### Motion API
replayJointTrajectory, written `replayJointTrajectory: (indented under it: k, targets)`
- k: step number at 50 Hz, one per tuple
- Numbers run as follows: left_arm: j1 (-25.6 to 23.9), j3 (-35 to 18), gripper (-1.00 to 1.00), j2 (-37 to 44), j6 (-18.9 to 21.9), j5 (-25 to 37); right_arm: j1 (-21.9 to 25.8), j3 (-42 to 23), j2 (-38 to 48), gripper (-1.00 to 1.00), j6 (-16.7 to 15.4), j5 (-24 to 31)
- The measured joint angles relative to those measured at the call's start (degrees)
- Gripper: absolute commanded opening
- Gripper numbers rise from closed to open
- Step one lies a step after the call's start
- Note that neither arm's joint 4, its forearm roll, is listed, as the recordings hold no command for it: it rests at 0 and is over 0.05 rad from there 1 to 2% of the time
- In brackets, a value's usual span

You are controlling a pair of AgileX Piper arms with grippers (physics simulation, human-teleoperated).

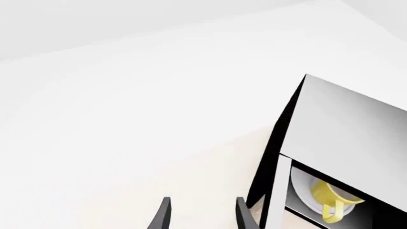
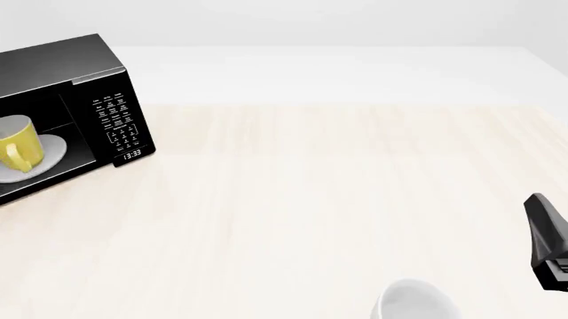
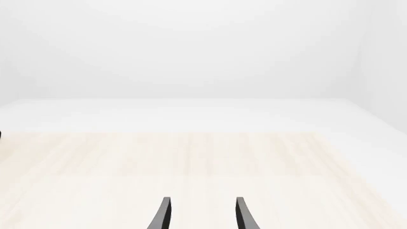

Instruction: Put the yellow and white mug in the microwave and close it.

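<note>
We see the yellow and white mug [image 2: 18, 146] already standing on the turntable plate [image 2: 53, 154] inside the microwave [image 2: 80, 73], whose cavity is open. Only closing remains, we judge. Our left gripper [image 1: 200, 214], fingers apart and empty, sits just beside the microwave's open front, nearer than our right gripper [image 3: 200, 214], also spread, well apart over the table [image 2: 337, 186].

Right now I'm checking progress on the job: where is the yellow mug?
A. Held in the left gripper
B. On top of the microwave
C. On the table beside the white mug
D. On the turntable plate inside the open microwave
D: the yellow mug stands on the white plate inside the microwave, whose front is still open.
</note>
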Motion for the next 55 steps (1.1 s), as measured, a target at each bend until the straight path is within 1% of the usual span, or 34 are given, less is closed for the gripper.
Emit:
replayJointTrajectory:
  k: [19, 31, 45, 55]
  targets:
    - [5.09, 2.12, 1.0, 6.15, 2.44, -3.05, 0.0, 0.0, 0.0, 1.0, 0.0, 0.0]
    - [7.9, 4.16, 1.0, 10.9, 5.94, -6.09, 0.0, 0.0, 0.0, 1.0, 0.0, 0.0]
    - [8.35, 6.75, 1.0, 17.12, 9.63, -10.31, 0.01, 0.0, 0.0, 1.0, 0.0, 0.0]
    - [6.42, 7.39, 1.0, 21.52, 10.85, -12.3, 0.0, 0.0, 0.0, 1.0, 0.0, 0.0]
